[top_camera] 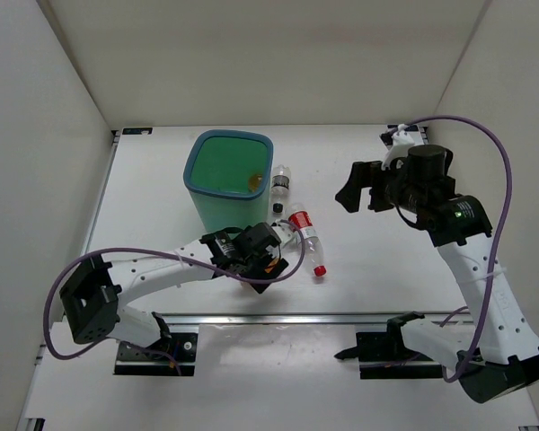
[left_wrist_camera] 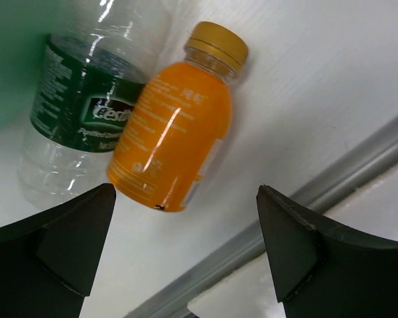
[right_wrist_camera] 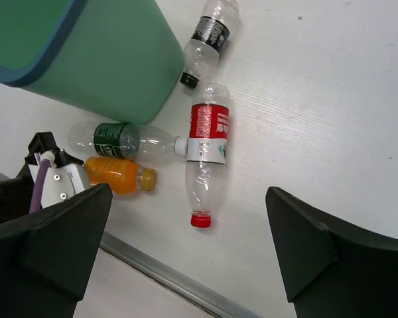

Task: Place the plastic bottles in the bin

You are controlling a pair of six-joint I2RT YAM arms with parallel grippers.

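— Confirming the left pincer: state and target?
— Jaws stand apart, with nothing between them. The orange bottle lies on its side on the table, directly ahead of the pincer and near the foot of the bin.
— Long axis?
— It runs away from the pincer, tilted slightly right in the left wrist view. The base is nearest the jaws and the gold cap points away. The closing line therefore crosses the bottle's width, which should suit a grasp on the body.
— Neighbours?
— 1 green-label bottle lies against it, on its left in that view. The left finger will probably nudge it on the way in.
— Right pincer?
— Also apart, raised above the table and well away from this bottle. The left arm is nearer, so in my judgement it takes the orange bottle.
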